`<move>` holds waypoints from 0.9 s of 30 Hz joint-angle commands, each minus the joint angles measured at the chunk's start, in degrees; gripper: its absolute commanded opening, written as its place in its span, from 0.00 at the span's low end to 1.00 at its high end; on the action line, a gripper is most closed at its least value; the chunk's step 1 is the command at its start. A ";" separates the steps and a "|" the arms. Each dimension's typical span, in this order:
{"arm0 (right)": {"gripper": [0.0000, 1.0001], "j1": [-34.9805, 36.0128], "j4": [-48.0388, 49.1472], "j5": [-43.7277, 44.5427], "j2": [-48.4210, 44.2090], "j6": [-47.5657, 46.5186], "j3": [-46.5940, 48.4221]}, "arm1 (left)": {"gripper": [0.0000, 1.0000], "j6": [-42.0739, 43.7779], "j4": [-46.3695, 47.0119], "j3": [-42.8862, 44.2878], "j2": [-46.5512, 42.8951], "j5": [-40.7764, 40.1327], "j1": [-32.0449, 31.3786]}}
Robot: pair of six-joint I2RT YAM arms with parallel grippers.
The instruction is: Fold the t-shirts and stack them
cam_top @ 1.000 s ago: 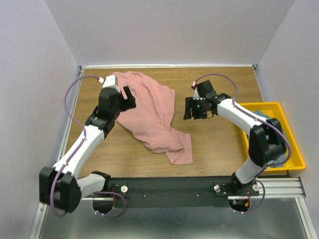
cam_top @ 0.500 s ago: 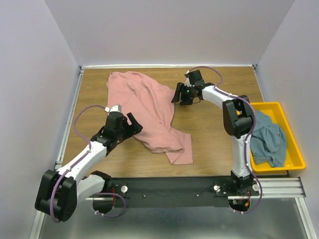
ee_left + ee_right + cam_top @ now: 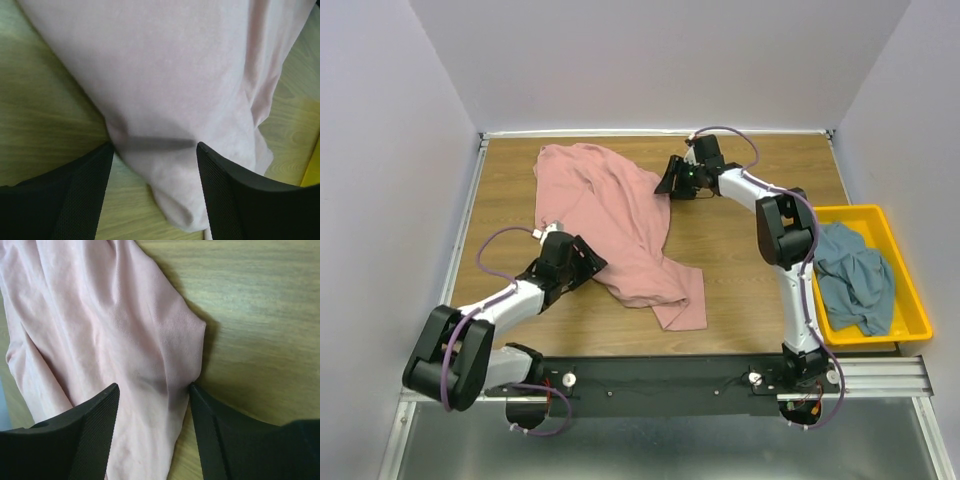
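A dusty-pink t-shirt (image 3: 615, 215) lies crumpled across the middle-left of the wooden table. My left gripper (image 3: 588, 262) sits low at its near-left edge. In the left wrist view that gripper (image 3: 155, 146) is open, and a rounded fold of the pink cloth (image 3: 165, 100) lies between its black fingers (image 3: 75, 195). My right gripper (image 3: 667, 181) is at the shirt's far-right edge. It is open (image 3: 153, 387) astride the cloth's edge (image 3: 175, 340), with one finger (image 3: 225, 440) touching the hem. A blue-grey t-shirt (image 3: 855, 275) lies bunched in the yellow bin.
The yellow plastic bin (image 3: 910, 310) stands at the table's right edge, beside the right arm's base. Purple-grey walls close in the table on three sides. Bare wood (image 3: 760, 270) shows between the pink shirt and the bin.
My left gripper came from the shirt's far-left part down to its near-left edge, and its jaws narrowed a little. My right gripper moved far and left onto the shirt's right edge.
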 commanded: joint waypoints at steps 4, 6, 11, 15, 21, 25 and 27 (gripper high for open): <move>0.36 -1.81 -1.64 5.57 4.31 1.34 -1.46 | 0.13 2.69 2.39 4.06 9.46 -1.52 0.07; 0.10 -3.91 -1.64 8.72 2.12 1.51 -2.87 | 0.00 4.54 0.55 7.56 11.74 -1.52 1.21; 0.01 -10.94 -1.73 15.94 -8.07 1.34 -13.05 | 0.00 15.78 -9.29 15.56 12.37 -5.64 8.06; 0.01 -18.50 -1.82 22.44 -18.62 1.96 -22.37 | 0.00 26.49 -16.58 27.14 14.73 -11.95 12.90; 0.15 -20.01 -3.83 24.66 -29.70 1.95 -31.94 | 0.01 40.30 -22.31 47.51 28.59 -23.03 13.08; 0.48 -18.43 -6.20 26.41 -34.80 0.21 -35.48 | 0.26 41.29 -22.41 59.07 34.86 -22.70 12.91; 0.54 -15.98 -7.87 27.72 -38.21 -1.99 -36.18 | 0.39 41.37 -21.53 62.84 35.57 -22.43 12.30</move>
